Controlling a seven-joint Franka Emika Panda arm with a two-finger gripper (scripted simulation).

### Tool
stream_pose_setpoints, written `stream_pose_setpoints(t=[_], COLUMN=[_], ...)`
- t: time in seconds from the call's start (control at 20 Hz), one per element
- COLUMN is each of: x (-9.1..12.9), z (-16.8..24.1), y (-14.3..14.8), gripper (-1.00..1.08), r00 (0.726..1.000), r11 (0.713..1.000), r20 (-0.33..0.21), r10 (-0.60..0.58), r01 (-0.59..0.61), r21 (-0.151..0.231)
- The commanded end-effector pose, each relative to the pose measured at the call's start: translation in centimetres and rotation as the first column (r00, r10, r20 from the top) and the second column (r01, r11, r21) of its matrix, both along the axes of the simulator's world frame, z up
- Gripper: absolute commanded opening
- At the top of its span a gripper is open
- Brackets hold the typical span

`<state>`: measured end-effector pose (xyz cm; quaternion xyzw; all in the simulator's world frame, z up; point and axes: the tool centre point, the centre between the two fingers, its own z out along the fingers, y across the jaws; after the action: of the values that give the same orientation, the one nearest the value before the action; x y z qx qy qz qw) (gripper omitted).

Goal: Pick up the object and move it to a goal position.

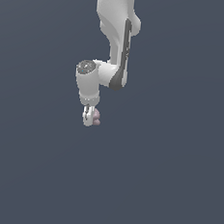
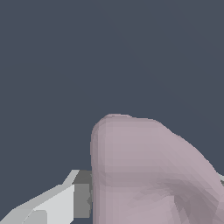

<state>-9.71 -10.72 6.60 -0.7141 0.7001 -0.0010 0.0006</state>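
The object (image 1: 97, 117) is a small pale pinkish-mauve lump, peeking out on the exterior view's right side of my white gripper (image 1: 89, 119). In the wrist view the object (image 2: 148, 175) fills much of the picture as a big rounded mauve mass, and one white finger with a grey pad (image 2: 81, 194) presses against its side. The other finger is almost wholly hidden behind the lump. My gripper is shut on the object, which hangs with the arm against the plain dark background.
A flat, uniform dark blue-grey background (image 1: 177, 164) surrounds the arm on all sides. No other objects, containers or edges show in either view.
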Motion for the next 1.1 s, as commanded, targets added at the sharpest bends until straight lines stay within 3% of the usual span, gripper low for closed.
stream_pose_setpoints(t=[0.0,0.55,1.05], x=[-0.1,-0.2,-1.8], z=[-0.1,0.8,5.9], y=[0.0,-1.2,-9.6], gripper=[-1.00,-1.00,-1.00], r00=[1.000,1.000,1.000], r11=[1.000,1.000,1.000], r20=[-0.003,0.000,-0.002], r10=[0.000,0.000,-0.001], r01=[0.000,0.000,0.001], r21=[0.000,0.000,0.001])
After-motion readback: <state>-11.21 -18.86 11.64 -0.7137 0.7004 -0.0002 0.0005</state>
